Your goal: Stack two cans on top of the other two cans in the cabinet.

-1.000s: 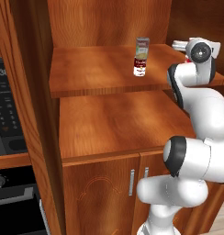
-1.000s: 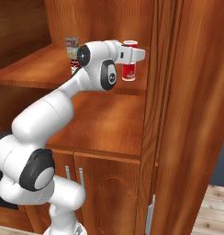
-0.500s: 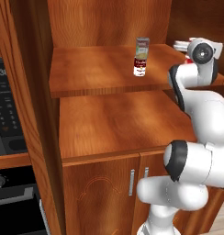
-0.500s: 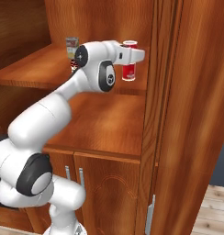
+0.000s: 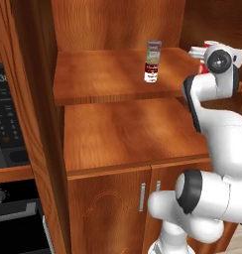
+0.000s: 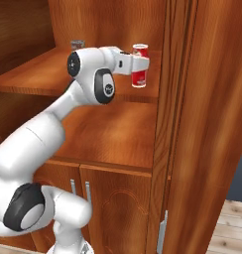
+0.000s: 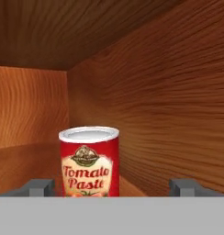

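Tomato paste can: in the hand view a small red can (image 7: 89,161) with a white rim and a "Tomato Paste" label stands upright between the two finger tips, nearer to the left one, touching neither.
Left base view, first stack: a grey-green can with a silver lid (image 5: 153,51) sits on top of the red-over-white can (image 5: 151,72), on the upper shelf of the cabinet (image 5: 113,129).
Left base view, arm: the wrist reaches to the right end of the same shelf; something red shows behind it, too hidden to name.
Right base view, second stack: a red stack of cans (image 6: 139,65) stands near the right wall of the cabinet; where one can ends and the other begins I cannot tell.
Right base view, gripper: the gripper (image 6: 138,63) is at the level of the upper part of this stack, close around it.
Hand view, gripper state: the fingers stand wide apart and nothing is held.
Handling, my judgement: such a tin is stiff and rather light, and it does not crush; its smooth wall is slippery and the stack is narrow, so a side push could tip it.
Where to hold: on the round wall, at middle height, with one finger on each side.
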Robot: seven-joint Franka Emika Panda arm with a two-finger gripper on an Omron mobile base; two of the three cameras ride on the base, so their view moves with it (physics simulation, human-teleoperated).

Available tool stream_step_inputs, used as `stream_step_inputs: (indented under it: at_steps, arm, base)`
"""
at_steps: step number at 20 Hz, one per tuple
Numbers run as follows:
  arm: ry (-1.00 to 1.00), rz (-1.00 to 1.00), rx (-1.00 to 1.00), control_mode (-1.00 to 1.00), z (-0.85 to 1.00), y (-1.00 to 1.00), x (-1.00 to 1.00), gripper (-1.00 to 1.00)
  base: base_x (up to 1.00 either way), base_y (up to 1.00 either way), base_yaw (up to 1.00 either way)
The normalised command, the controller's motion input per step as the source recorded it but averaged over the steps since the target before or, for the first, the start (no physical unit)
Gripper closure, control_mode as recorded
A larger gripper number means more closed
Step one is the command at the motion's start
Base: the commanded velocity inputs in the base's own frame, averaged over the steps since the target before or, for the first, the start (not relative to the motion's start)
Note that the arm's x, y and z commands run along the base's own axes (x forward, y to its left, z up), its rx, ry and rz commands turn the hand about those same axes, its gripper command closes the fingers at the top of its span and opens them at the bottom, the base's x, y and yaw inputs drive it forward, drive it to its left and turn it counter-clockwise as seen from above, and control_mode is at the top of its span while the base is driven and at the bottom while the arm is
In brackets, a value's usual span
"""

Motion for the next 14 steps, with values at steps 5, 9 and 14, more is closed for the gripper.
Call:
stream_step_inputs:
  at_steps: [5, 9, 14]
  arm:
    - [0.00, -0.04, 0.00, -1.00, 0.00, 0.32, -0.48, -1.00]
    - [0.00, -0.01, 0.00, -1.00, -0.01, 0.29, -0.56, -1.00]
    - [0.03, 0.00, 0.00, -1.00, -0.03, 0.25, -0.64, -1.00]
  base:
    - [0.00, 0.00, 0.00]
    - [0.00, 0.00, 0.00]
    - [0.00, 0.00, 0.00]
